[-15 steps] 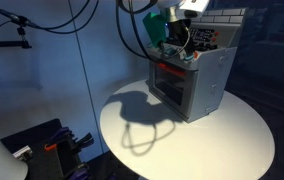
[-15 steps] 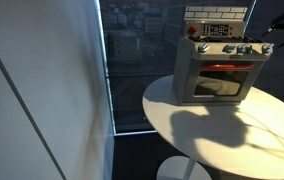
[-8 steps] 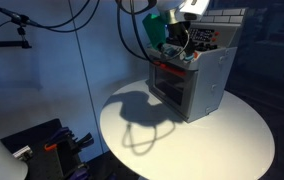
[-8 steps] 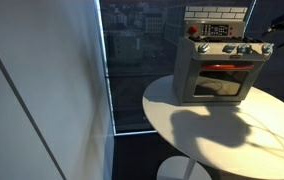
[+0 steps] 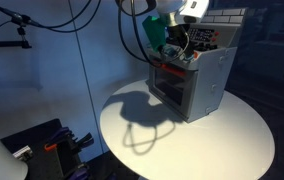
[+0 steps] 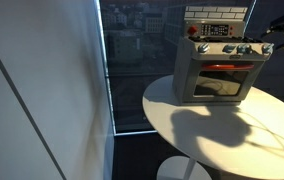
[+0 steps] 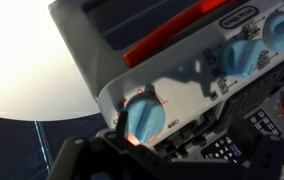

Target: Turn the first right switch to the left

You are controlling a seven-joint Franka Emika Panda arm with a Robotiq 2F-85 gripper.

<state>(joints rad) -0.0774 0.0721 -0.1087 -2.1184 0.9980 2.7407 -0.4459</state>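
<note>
A grey toy oven (image 5: 194, 80) stands on the round white table (image 5: 202, 135); it also shows in an exterior view (image 6: 217, 70). Light blue knobs run along its front panel. In the wrist view the end knob (image 7: 142, 115) is close up, with more knobs (image 7: 244, 55) further along the row. My gripper (image 5: 174, 47) is at the panel's end, right at that knob. In the wrist view my dark fingers (image 7: 172, 150) lie wide apart, and one finger sits against the knob's edge. My gripper tip also shows at the frame's edge in an exterior view (image 6: 274, 45).
The oven has a red window strip (image 6: 222, 68) and a brick-patterned back panel (image 6: 217, 14). Cables (image 5: 132, 30) hang from my arm above the table. A glass wall (image 6: 132, 60) stands behind the table. Dark equipment (image 5: 52, 145) sits on the floor.
</note>
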